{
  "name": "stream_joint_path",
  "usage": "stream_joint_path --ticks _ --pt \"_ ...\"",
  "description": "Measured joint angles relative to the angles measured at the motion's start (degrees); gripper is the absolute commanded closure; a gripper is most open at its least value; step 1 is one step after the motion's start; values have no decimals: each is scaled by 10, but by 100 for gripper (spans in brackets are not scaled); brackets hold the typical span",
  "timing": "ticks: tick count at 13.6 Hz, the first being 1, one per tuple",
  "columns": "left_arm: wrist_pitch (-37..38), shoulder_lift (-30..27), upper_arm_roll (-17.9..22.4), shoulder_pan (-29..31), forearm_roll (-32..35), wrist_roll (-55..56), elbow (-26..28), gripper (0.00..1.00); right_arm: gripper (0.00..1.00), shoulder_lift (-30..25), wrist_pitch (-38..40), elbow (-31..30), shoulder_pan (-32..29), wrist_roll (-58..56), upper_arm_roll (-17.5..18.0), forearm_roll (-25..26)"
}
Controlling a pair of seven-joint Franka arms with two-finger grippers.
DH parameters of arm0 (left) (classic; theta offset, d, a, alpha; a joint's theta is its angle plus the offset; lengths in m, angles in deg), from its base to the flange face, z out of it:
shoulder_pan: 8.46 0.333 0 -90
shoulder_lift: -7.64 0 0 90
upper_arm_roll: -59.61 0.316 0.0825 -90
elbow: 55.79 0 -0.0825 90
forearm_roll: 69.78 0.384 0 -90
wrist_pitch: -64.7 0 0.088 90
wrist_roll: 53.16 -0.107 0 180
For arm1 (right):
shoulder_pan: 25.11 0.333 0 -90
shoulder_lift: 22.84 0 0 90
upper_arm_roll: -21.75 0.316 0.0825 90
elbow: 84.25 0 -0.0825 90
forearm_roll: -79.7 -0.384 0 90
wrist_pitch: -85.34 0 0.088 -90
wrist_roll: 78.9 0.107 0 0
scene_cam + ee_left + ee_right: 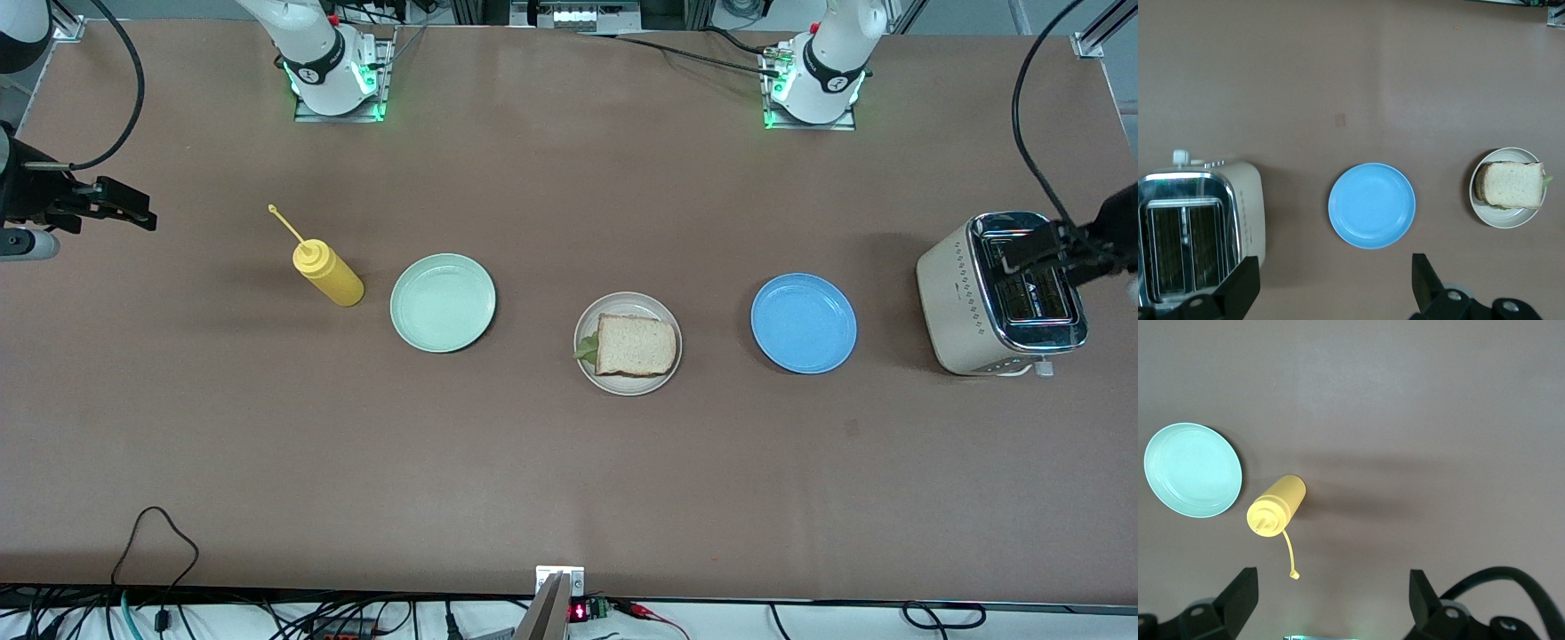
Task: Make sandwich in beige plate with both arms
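Centre-frame, the sandwich [633, 345] sits finished on the beige plate [669, 370]; my left jaws [1036, 252] over the toaster [1003, 293] and right jaws [124, 205] at upper left hang wide open, empty — best left waiting.

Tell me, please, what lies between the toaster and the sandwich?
Only the blue plate, with nothing on it, lies between the toaster and the sandwich; the front view shows this, and so does the left wrist view.
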Motion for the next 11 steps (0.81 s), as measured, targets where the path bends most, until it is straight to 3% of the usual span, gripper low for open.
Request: stream_joint_path --ticks 11 --pt "-26 -25 45 -58 21 20 58 0 0 0 1 0 0 0 0 0"
